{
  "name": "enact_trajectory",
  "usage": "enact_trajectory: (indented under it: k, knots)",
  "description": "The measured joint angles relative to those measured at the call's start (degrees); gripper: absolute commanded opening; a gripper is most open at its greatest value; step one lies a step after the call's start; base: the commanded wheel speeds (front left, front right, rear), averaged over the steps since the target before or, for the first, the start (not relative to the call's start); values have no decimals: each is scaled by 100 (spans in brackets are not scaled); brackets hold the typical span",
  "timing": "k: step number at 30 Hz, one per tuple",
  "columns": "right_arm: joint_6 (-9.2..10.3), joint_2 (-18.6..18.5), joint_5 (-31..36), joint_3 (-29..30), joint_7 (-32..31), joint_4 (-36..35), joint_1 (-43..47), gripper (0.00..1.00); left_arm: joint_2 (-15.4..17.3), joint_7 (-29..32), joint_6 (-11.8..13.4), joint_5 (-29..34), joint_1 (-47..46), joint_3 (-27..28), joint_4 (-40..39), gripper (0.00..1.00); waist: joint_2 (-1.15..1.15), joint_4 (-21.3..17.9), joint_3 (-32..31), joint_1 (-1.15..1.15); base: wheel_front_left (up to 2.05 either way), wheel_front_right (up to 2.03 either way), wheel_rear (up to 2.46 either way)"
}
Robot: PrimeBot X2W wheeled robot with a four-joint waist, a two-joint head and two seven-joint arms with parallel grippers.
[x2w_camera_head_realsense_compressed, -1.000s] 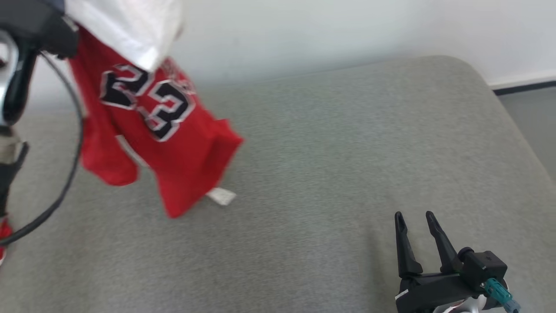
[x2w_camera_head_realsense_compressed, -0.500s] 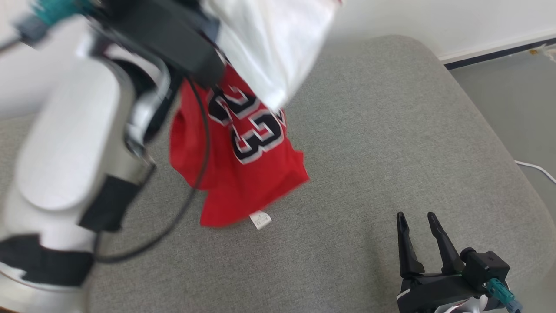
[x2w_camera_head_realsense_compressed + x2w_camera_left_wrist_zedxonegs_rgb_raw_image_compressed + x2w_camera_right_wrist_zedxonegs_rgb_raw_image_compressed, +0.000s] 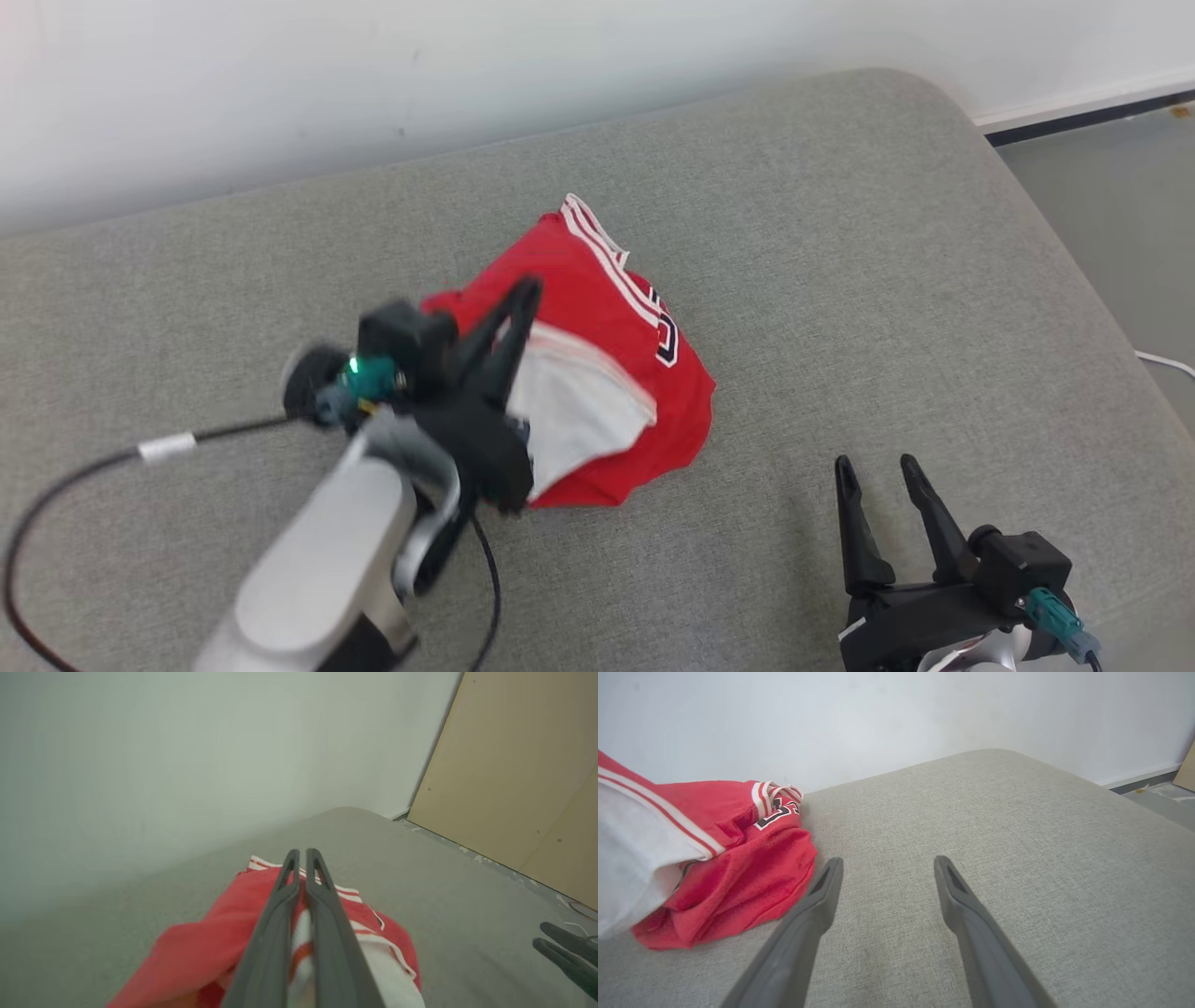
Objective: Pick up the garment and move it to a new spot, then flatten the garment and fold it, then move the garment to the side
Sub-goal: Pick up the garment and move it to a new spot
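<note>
Gripping crumpled garment [image 3: 644, 373] on cushion [image 3: 840, 233], L hand [image 3: 526, 294], R hand [image 3: 875, 464] open

Left end effector [image 3: 528, 287] pinched shut, right end effector [image 3: 876, 464] spread wide apart.

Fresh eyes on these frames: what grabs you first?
The red jersey, heaped in the middle of the grey cushion with its white lining showing and the left claw shut on it. Next, the right claw, open and empty, at the lower right of the head view, apart from the heap.
</note>
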State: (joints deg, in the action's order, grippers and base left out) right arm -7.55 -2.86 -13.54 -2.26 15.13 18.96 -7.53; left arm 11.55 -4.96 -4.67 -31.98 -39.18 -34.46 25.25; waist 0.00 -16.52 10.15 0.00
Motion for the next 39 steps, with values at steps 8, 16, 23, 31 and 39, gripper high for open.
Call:
enact_trajectory:
  k: [8,16,23,31,39]
  knots:
    - [0,-1,40,-58,0,83,-50,100,-182,-255,-134,-22,247,-275,915,0,0,41,-71,0,0,0,0]
    - [0,1,109,7,1,92,73,100,-369,-639,-189,-31,-12,-361,1273,100,0,152,-237,0,0,0,0]
    - [0,0,255,104,0,42,209,100,-387,-853,-133,-26,-85,-269,1232,100,0,358,-417,0,0,0,0]
    - [0,-1,414,149,0,-56,397,100,1,-977,87,82,322,-36,814,100,0,640,-697,0,0,0,0]
    - [0,1,506,179,0,-190,515,100,482,-1009,419,313,1475,895,-499,100,0,972,-909,-1,0,0,0]
